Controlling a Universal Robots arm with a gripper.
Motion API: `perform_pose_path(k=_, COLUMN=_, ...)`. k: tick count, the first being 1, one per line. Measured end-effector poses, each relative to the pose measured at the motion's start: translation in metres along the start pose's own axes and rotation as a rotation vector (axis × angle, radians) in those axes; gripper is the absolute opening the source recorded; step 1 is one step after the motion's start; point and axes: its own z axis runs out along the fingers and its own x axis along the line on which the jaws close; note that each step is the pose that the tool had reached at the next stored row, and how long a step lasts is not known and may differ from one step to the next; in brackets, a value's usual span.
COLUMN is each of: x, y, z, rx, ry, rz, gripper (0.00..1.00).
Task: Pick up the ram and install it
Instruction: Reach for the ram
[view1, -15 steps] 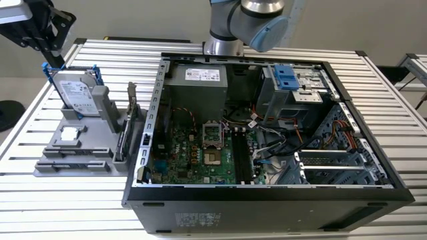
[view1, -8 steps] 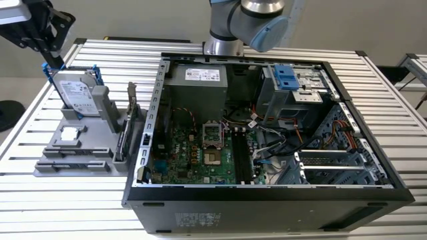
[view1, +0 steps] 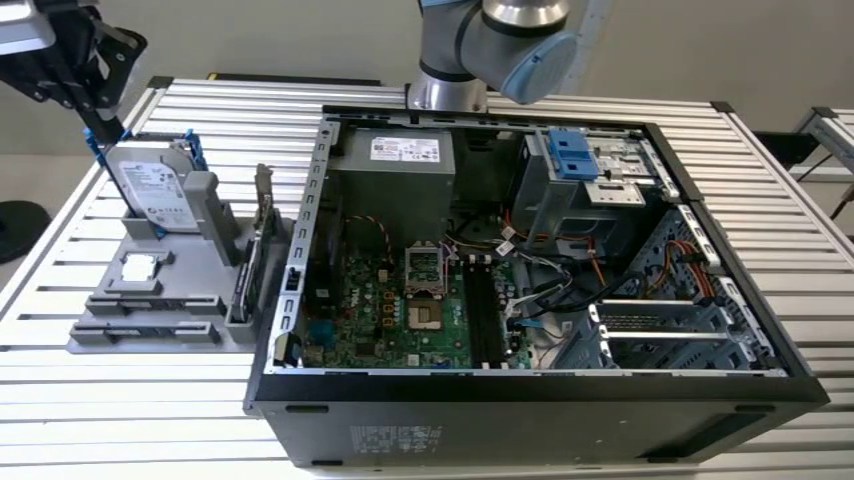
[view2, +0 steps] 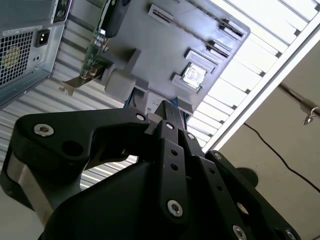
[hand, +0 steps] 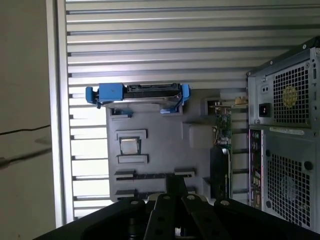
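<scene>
Hovering above the gray tray (hand: 165, 150), gripper (view1: 104, 128) pinched closed on nothing; ram (hand: 150, 176) lying in its tray slot, untouched.

Silver-grey arm (view1: 461, 50) with a pale blue joint cap (view1: 545, 62); matte black end effector (view2: 167, 111) studded with silver screws (view2: 174, 208).
</scene>
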Motion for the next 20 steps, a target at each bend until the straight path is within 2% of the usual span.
perform_pose_path(k=20, x=-0.0007, y=-0.0151, z=-0.0007, rx=-0.0003, ry=0.0000, rz=0.000, gripper=0.00)
